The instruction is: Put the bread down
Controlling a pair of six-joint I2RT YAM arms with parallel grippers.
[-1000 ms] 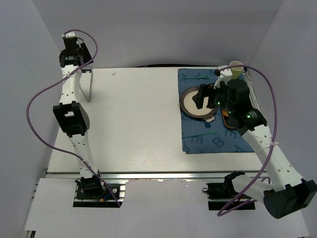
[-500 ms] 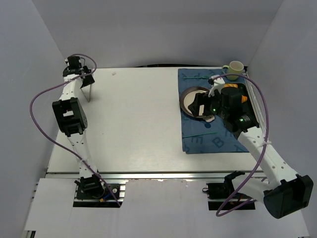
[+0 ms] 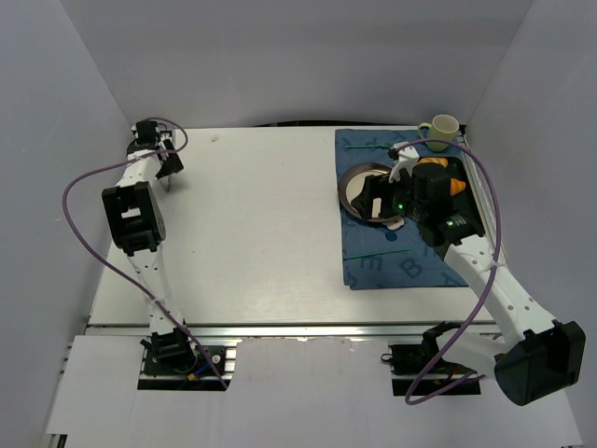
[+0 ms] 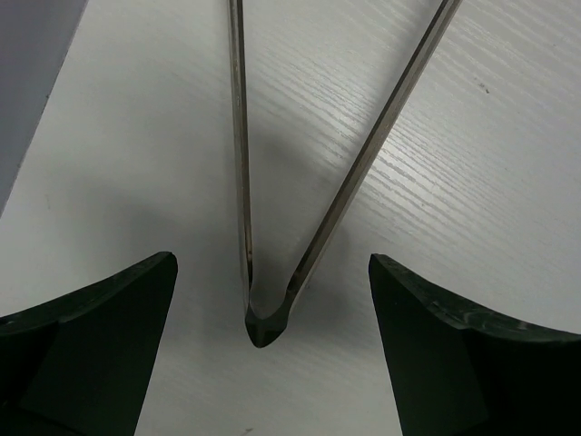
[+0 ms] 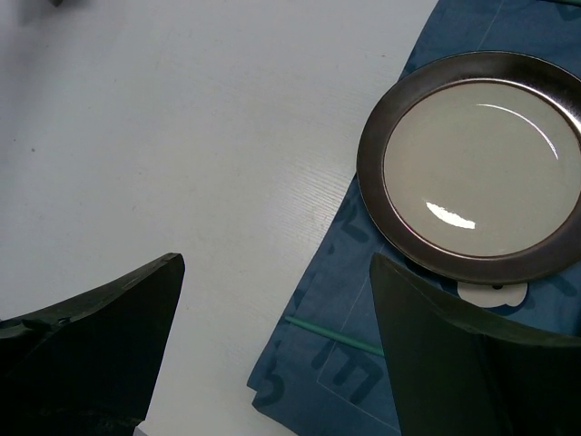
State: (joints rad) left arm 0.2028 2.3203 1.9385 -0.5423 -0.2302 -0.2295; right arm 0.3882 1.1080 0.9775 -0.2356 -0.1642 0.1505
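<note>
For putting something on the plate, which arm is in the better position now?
The right. The right gripper, open, hangs close by the plate on the blue mat. The left gripper, also open, straddles metal tongs at the far left corner.

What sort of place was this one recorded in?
Probably a lab robot cell staged for table setting: plain pale walls around a white table, a blue cloth mat, a dark-rimmed round plate.

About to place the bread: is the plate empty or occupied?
Empty. In the right wrist view the plate shows a bare cream centre, with only a glare spot.
</note>
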